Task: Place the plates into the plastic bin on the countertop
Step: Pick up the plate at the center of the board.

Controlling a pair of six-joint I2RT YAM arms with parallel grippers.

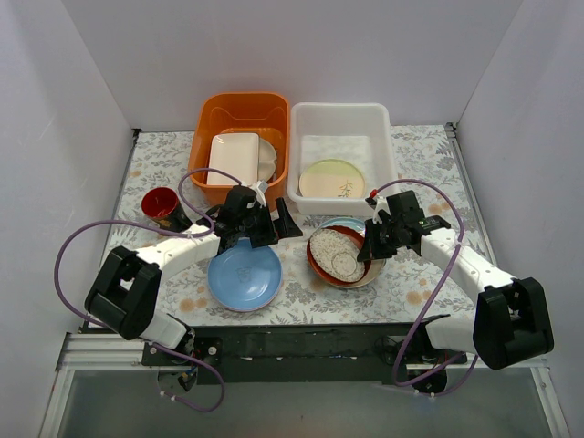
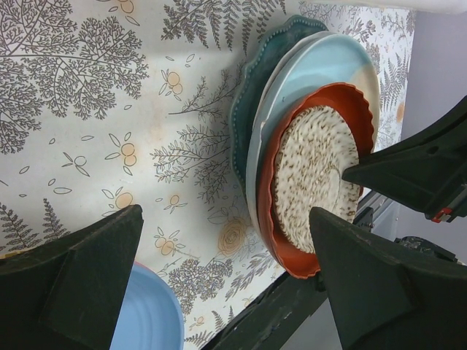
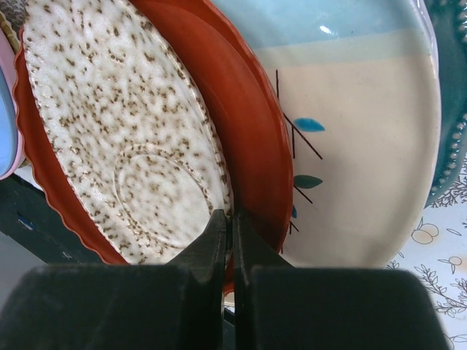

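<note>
A speckled grey plate (image 1: 336, 253) lies tilted on top of a stack: red-brown plate (image 3: 248, 124), cream plate with leaf pattern (image 3: 357, 146), teal scalloped plate (image 3: 449, 87). My right gripper (image 3: 228, 215) is shut on the speckled plate's (image 3: 124, 131) near rim; it also shows in the top view (image 1: 370, 254). My left gripper (image 2: 226, 219) is open and empty above the cloth, between the stack (image 2: 314, 175) and a light blue plate (image 1: 245, 276). The white plastic bin (image 1: 340, 109) at the back holds one cream plate (image 1: 332, 179).
An orange tub (image 1: 239, 100) with a cream rectangular dish (image 1: 234, 157) stands left of the bin. A red cup (image 1: 161, 205) lies at the left on the floral cloth (image 2: 87, 131). White walls close in the sides and back.
</note>
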